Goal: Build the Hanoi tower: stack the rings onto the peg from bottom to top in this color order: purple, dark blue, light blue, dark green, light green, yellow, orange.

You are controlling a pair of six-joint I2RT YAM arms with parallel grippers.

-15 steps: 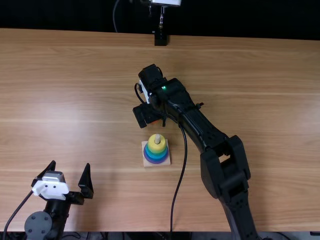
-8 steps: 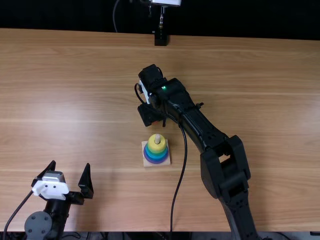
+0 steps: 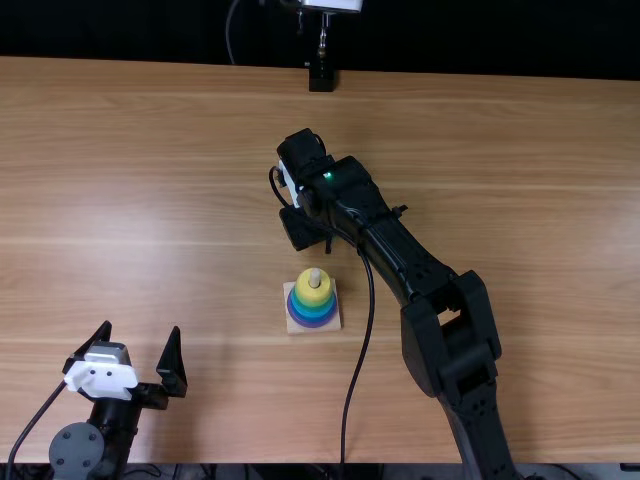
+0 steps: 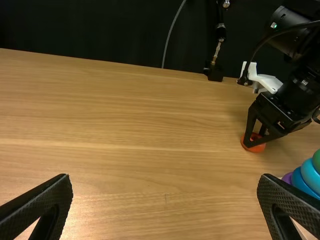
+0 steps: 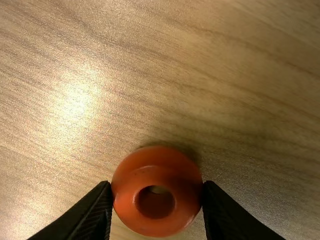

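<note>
Stack (image 3: pixel 312 308) reached yellow (image 3: pixel 310 291); only orange looked left. My right gripper (image 5: pixel 157 186) was clamped on orange ring (image 5: pixel 156 175), on table (image 3: pixel 150 200) at stack's 12 o'clock, top view; left gripper (image 3: pixel 140 330) apart.

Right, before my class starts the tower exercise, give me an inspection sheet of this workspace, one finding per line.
Surface: light brown wooden table.
Job's things: wooden base with stack, purple ring lowest, yellow ring topmost, peg tip showing; orange ring off the peg.
Clutter: nothing seen.
Grippers: right gripper closed on the orange ring; left gripper open, holding nothing.
Cables: black cable passes beside the stack to the near edge.
Surroundings: dark backdrop beyond the far edge.
</note>
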